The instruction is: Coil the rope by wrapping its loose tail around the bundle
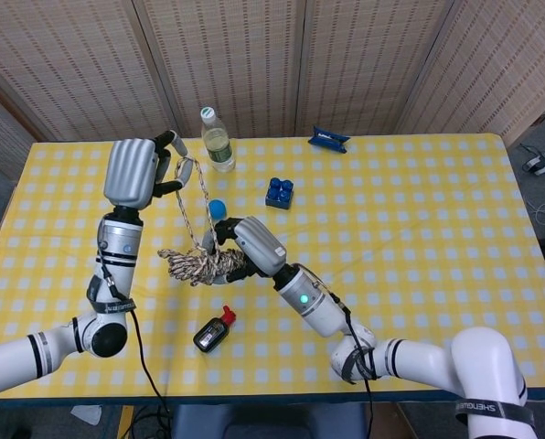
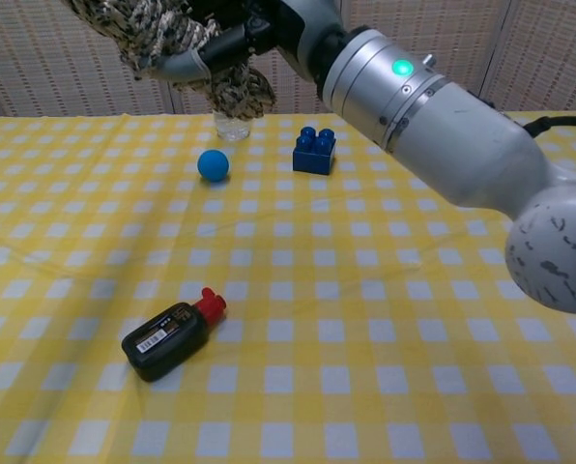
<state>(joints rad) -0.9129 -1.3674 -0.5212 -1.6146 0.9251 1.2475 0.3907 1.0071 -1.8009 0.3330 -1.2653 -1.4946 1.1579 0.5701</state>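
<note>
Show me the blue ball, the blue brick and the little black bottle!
ball [image 2: 213, 165], chest view, middle of its round face
brick [image 2: 314, 152], chest view, its front side
black bottle [image 2: 164, 341], chest view, middle of its dark body

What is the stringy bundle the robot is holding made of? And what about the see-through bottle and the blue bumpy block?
The rope bundle looks like braided fibre, tan flecked with dark, matte and fuzzy at its ends. The bottle seems clear glossy plastic, since you see through it; its cap is pale. The blue block looks like hard, smooth moulded plastic, with round studs on top.
</note>
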